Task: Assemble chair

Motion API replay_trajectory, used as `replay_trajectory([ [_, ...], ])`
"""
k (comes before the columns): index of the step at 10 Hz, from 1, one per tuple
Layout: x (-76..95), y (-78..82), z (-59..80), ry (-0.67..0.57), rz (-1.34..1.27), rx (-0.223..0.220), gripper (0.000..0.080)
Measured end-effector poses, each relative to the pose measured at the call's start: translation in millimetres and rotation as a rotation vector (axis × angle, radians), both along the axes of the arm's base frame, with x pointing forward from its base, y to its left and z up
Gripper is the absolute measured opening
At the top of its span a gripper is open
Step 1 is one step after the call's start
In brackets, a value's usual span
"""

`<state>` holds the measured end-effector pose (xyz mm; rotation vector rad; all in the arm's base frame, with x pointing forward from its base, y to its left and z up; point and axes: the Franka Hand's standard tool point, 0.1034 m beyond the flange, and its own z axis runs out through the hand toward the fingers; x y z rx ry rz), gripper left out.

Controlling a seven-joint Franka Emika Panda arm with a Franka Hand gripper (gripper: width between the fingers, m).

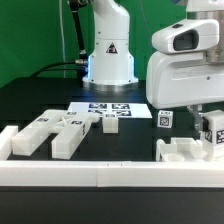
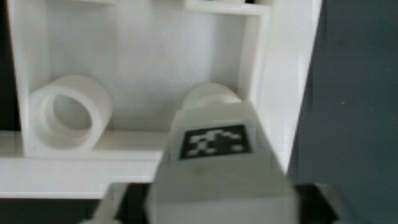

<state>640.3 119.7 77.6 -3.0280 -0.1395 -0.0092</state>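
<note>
My gripper (image 1: 211, 116) is at the exterior view's right, shut on a narrow white chair piece (image 1: 214, 133) with a black-and-white tag. In the wrist view this piece (image 2: 215, 140) stands between the jaws of my gripper (image 2: 217, 206), rounded end away from the camera. It stands in a larger white chair part (image 1: 184, 152) that lies on the black table. In the wrist view that part (image 2: 125, 70) shows an open frame and a round hole (image 2: 68, 110).
Several loose white chair pieces (image 1: 52, 134) lie at the exterior view's left, one smaller piece (image 1: 110, 122) nearer the middle. The marker board (image 1: 112, 108) lies in front of the robot base (image 1: 108, 60). A white rail (image 1: 100, 172) borders the table's front. A small tagged block (image 1: 164, 118) stands beside the gripper.
</note>
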Motion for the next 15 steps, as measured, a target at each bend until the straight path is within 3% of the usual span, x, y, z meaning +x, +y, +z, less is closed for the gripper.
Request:
replay_trajectory([
  [4,0.3,-0.1,-0.4,0.010,-0.094,0.002,0.0288],
  [11,-0.7,4.3,-1.6,0.097,-0.920,-0.002,0.0289],
  [15,-0.8,4.7,-1.9,0.128,-1.199,-0.001,0.0289],
])
